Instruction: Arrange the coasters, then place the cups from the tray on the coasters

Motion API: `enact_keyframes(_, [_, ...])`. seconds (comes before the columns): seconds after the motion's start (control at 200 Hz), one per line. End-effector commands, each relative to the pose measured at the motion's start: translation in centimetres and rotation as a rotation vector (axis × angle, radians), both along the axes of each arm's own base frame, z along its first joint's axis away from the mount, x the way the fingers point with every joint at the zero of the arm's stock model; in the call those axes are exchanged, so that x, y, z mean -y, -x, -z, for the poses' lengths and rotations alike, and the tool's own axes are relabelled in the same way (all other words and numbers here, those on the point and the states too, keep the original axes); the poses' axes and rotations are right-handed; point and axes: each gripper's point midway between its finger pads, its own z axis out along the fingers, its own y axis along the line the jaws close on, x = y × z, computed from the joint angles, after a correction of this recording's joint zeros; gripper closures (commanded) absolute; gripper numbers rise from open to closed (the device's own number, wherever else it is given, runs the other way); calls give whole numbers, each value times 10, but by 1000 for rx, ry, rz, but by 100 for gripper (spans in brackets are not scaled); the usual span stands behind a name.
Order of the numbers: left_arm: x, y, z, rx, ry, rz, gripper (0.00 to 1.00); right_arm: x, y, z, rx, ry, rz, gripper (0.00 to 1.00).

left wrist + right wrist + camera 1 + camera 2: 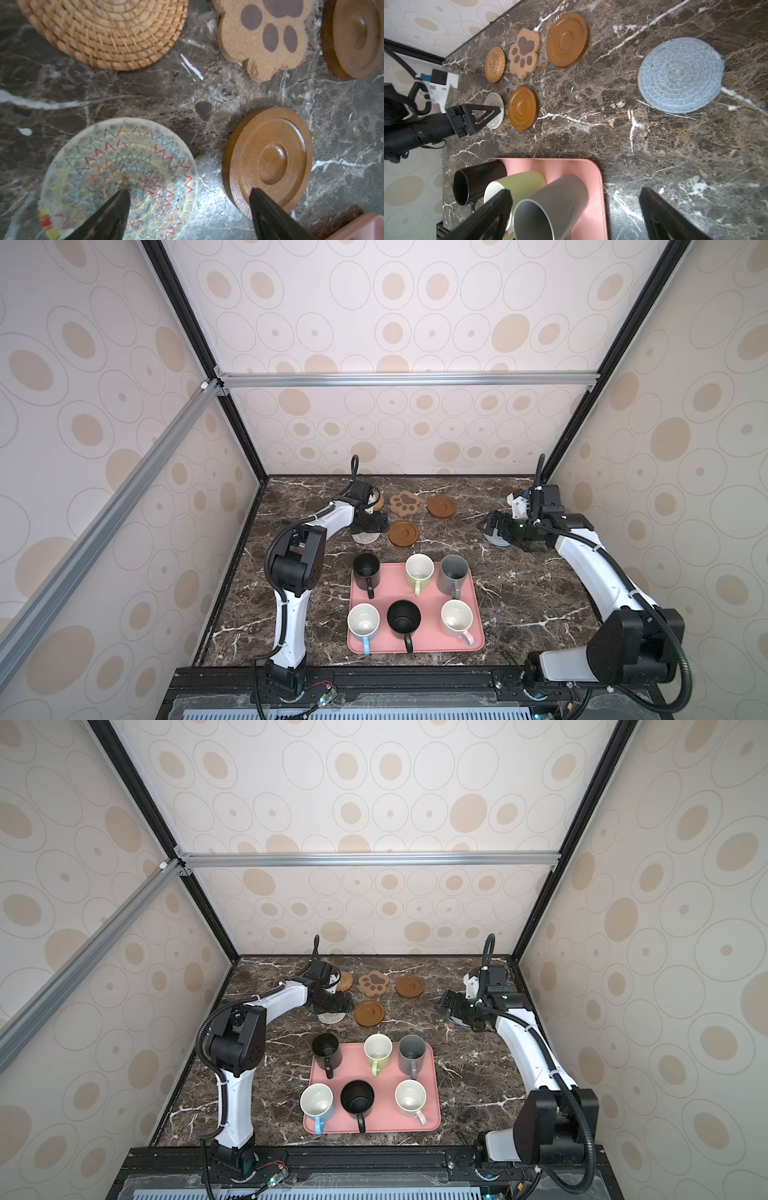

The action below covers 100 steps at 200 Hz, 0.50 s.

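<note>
1. Both top views.
   - Pink tray [432,645]: lies flat on the dark marbled tabletop [519,593], central, toward the near edge.
   - It carries six upright cups in two rows.
   - Far row: black cup [366,568], light green cup [419,568], grey cup [454,570].
   - Near row: light blue cup [363,620], second black cup [403,616], pink cup [457,616].
   - Coasters beyond the tray, back row: rattan coaster [379,501], partly behind the left arm; paw coaster [405,504]; far brown disc [441,507].
   - Front row: beige woven coaster [366,537] and near brown disc [403,533].
   - Grey-blue coaster [498,540]: to the right, partly hidden by the right gripper [494,524].
   - Left gripper [376,529]: over the front row.

2. Left wrist view.
   - Left gripper: jaws wide apart, nothing held.
   - One fingertip [116,205] is over the beige woven coaster, the other over the rim of the near brown disc. Contact cannot be told.
   - The rattan coaster, paw coaster and far brown disc lie beyond.

3. Right wrist view.
   - Right gripper: jaws fully spread, empty, above the tabletop beside a far corner of the tray.
   - Grey-blue coaster: flat and alone, well apart from the other five.
</note>
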Motion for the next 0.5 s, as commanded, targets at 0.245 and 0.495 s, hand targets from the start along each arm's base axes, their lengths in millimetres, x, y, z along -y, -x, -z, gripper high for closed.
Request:
enact_keyframes(0.245, [5,2,-17,31,44,18,9,27,-61,39,-81,48,26,0])
enact_keyframes(0.495, [9,14,-2,-1,61,29,9,35,-90,76,-160,36,33,0])
